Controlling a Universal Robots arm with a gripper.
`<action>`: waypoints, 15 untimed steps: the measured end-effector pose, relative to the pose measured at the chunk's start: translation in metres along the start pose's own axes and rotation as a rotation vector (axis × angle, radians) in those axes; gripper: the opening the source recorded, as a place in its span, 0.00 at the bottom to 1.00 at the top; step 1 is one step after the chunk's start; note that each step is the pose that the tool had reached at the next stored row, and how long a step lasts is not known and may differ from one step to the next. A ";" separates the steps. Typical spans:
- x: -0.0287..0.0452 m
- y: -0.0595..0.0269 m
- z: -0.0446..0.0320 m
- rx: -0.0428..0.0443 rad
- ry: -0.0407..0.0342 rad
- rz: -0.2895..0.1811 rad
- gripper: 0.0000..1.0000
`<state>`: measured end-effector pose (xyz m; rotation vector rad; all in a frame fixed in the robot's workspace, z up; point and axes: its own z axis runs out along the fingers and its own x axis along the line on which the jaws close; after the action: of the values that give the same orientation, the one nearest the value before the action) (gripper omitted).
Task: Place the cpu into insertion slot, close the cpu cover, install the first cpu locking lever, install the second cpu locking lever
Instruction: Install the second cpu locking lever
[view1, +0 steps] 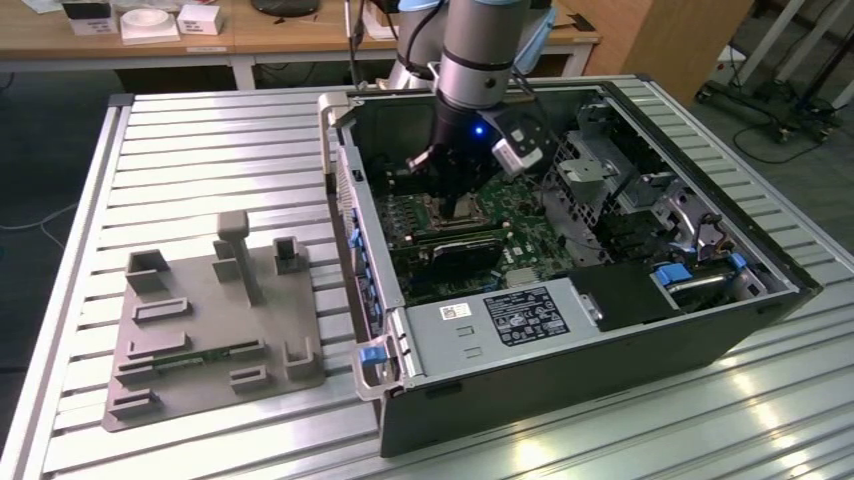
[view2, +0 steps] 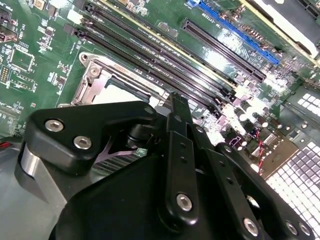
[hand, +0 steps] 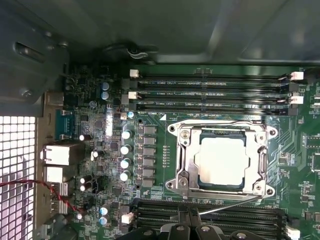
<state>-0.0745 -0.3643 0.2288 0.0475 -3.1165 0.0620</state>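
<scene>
cpu (hand: 221, 160) seated in insertion slot | cpu cover (hand: 221, 131) down | fingers state: cannot tell

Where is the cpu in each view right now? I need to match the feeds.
Exterior view: cpu lies on the board just below the arm's tool.
First wrist view: pale square seated inside the cpu cover.
Second wrist view: pale patch above the tool's black body.
Shared landmark: the long black memory slots.

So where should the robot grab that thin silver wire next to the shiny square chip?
Probably near the free end of the locking lever, which angles away from the cpu cover over the memory slots. It is bare thin wire there, so coming straight down from above looks best.
</scene>
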 end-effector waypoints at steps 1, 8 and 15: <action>0.0000 0.0000 0.0008 0.0001 0.0002 0.000 0.10; -0.0001 0.0002 0.0056 0.0000 0.0007 0.000 0.10; -0.0001 0.0003 0.0089 0.0001 0.0009 0.000 0.10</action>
<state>-0.0746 -0.3643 0.2199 0.0477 -3.1156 0.0623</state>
